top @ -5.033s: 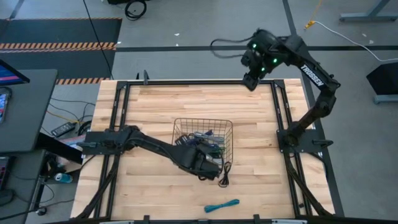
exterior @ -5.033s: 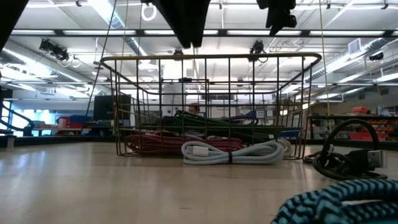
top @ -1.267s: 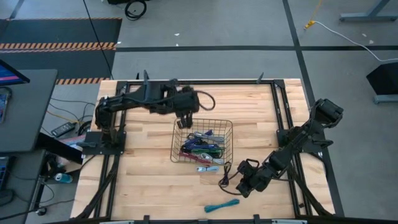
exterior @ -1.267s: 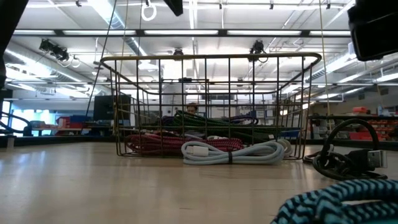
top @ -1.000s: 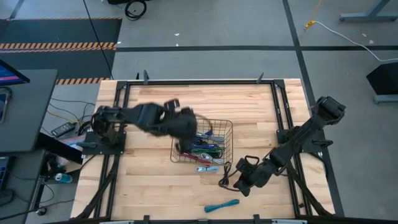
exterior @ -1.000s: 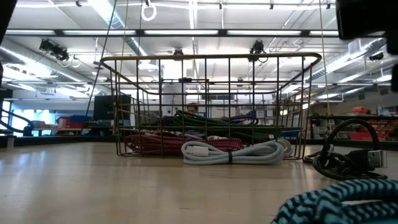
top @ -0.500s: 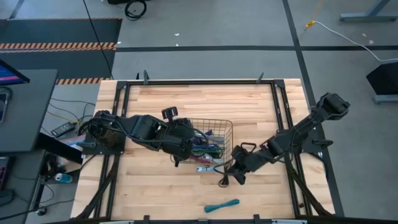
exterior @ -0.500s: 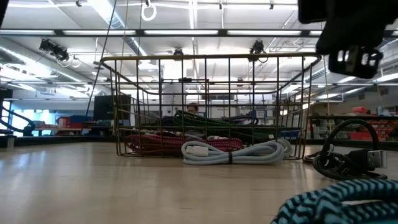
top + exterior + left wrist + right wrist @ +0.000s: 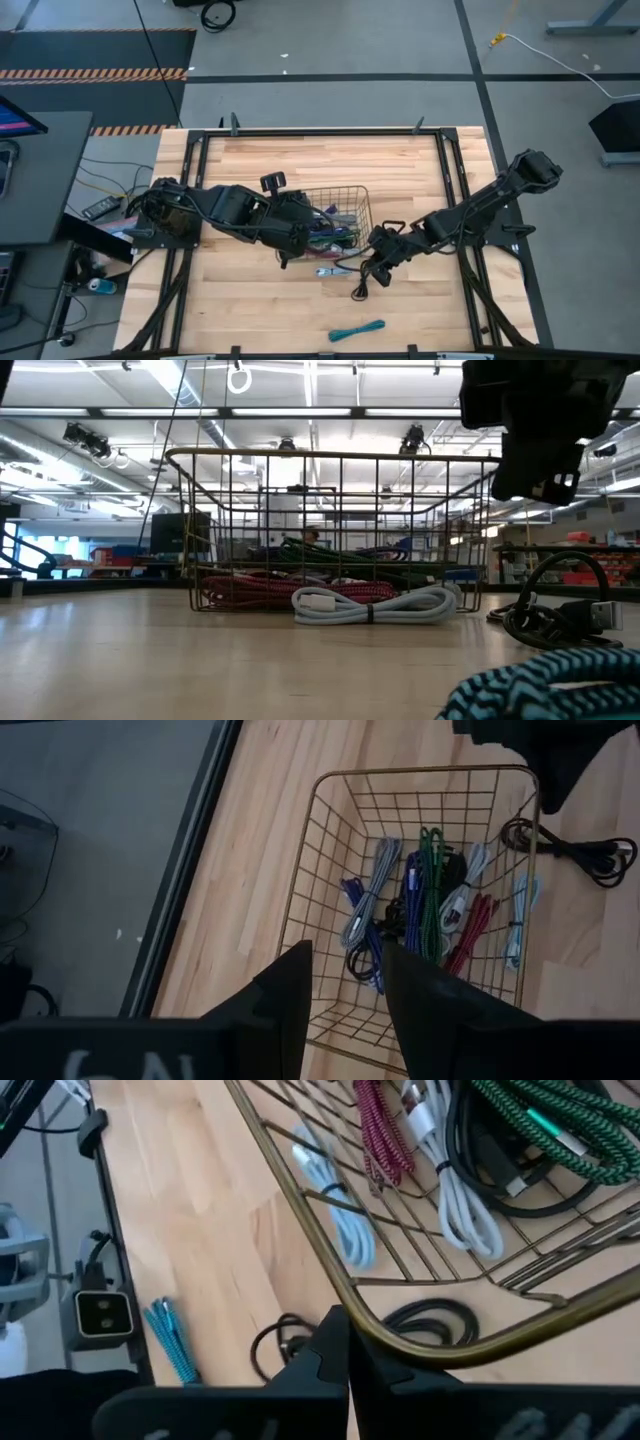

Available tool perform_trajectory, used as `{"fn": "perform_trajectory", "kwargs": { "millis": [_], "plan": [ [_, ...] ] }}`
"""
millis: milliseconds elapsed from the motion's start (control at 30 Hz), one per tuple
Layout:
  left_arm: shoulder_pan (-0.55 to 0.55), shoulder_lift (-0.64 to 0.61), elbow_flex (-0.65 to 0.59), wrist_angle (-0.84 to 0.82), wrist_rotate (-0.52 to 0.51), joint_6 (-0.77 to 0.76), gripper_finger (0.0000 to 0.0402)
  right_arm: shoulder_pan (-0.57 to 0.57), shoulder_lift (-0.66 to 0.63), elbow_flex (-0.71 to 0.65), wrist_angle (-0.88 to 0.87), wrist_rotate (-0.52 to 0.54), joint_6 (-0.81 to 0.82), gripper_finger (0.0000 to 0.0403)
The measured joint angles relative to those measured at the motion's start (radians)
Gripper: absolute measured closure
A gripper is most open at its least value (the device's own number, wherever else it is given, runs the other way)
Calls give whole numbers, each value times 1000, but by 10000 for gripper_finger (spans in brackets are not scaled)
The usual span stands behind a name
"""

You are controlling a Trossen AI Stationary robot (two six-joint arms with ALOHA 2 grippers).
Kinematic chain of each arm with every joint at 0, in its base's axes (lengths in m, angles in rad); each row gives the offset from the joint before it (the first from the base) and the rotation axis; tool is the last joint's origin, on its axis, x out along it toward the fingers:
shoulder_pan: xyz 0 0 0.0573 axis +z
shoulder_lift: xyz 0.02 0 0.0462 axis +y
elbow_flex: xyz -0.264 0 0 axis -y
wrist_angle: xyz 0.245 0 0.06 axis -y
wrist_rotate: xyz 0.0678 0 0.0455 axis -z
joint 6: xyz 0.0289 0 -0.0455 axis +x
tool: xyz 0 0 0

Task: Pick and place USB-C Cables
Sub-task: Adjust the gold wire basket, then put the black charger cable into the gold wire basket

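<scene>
A wire basket (image 9: 345,190) stands mid-table with several USB-C cables in it: grey, purple, green (image 9: 430,880), white, maroon and black. A pale blue cable (image 9: 330,271) lies on the wood just outside its near wall. A black cable (image 9: 360,285) and a teal cable (image 9: 357,330) lie nearer the front edge. My left gripper (image 9: 345,955) hangs open above the basket's left side with nothing between its fingers. My right gripper (image 9: 340,1320) is shut at the basket's near right corner. My right gripper's shut fingertips (image 9: 335,1342) meet the basket's brass-coloured top rim (image 9: 400,1342) at its near right corner. They come slanting down from the table's right. The rim runs across the tips; whether they push its outer side or sit under it cannot be told.
Black frame rails (image 9: 450,180) run along the table's left, right and far sides. Bare wood lies far of the basket (image 9: 320,160) and at the near left (image 9: 230,310). The low view shows the black cable (image 9: 555,610) and teal cable (image 9: 530,680) close to that camera.
My right gripper has gone from the near right toward the basket's right corner, rolling as it went. The basket's right side has shifted a little toward the table's left. My left gripper swung toward the near edge over the basket, then held still.
</scene>
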Motion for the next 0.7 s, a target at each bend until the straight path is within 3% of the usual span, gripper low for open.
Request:
{"fn": "perform_trajectory", "kwargs": {
  "millis": [267, 433, 700],
  "plan": [
    [0, 0, 0, 0, 0, 0, 271, -36, -6, -1, 23, -63, -28, 403],
    [0, 0, 0, 0, 1, 0, 271, 21, -47, 22, 60, -109, -1, 403],
    [0, 0, 0, 0, 1, 21, 271, 142, -4, 120, -47, -33, 74, 402]
  ]
}}
